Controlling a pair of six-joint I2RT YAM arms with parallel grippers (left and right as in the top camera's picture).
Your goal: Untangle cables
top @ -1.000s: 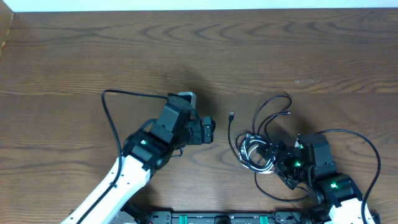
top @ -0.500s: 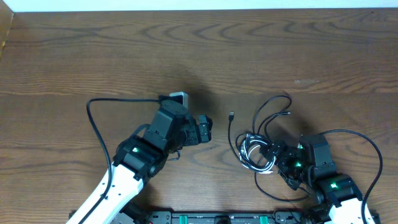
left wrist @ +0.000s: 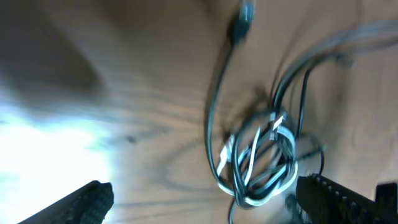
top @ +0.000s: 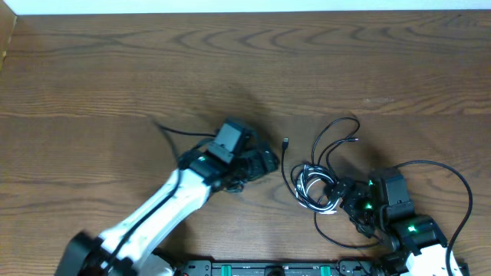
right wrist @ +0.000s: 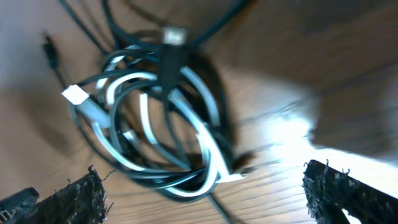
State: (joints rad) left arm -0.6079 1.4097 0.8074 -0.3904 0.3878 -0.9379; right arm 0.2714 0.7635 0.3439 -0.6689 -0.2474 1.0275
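Since a second ago the left gripper (left wrist: pixel 211 199) has swung toward 3 o'clock, nearer the cables (top: pixel 317 188). Its jaws stand wide and hold nothing. Nearest the base, the right gripper (right wrist: pixel 208 196) also gapes empty, with the black-and-white tangle just at its 9 o'clock. Farther off, black loops fan toward 12 o'clock. One plug (top: pixel 285 142) lies at the tangle's 11 o'clock on the table (top: pixel 153 69).

Dark wood-grain table (top: pixel 115 69), white strip (top: pixel 245 4) along far edge
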